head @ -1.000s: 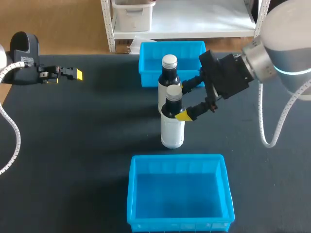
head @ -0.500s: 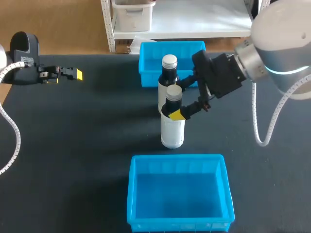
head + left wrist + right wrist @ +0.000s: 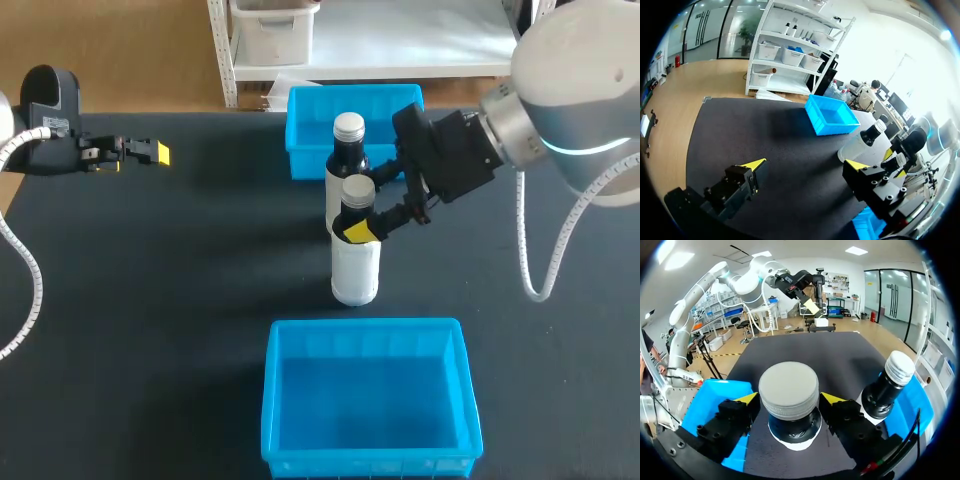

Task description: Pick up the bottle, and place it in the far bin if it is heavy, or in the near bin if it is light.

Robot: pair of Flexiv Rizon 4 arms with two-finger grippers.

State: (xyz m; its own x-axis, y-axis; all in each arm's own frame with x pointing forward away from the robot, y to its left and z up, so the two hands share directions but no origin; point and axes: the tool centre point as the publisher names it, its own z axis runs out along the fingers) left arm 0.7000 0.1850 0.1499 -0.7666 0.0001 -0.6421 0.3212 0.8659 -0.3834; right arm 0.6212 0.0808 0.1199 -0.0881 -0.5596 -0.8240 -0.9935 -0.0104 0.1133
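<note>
Two dark bottles with white labels and grey caps stand close together mid-table. The front bottle (image 3: 355,265) has my right gripper (image 3: 362,208) around its neck. In the right wrist view its cap (image 3: 789,389) sits between the yellow tips of that gripper (image 3: 790,399). The fingers flank the neck with a little room, but the gripper is closing. The back bottle (image 3: 348,150) (image 3: 887,385) stands just behind, beside one finger. My left gripper (image 3: 150,153) (image 3: 806,165) hovers at the table's far left, open and holding nothing.
The far blue bin (image 3: 300,150) (image 3: 832,116) stands behind the bottles, close to the back bottle. The near blue bin (image 3: 365,330) (image 3: 710,395) lies in front of them, with nothing in it. Bare black tabletop (image 3: 180,280) spreads to the left.
My right gripper has slid left onto the front bottle's neck, and its fingers have drawn closer together. The bottles and the left arm have not moved.
</note>
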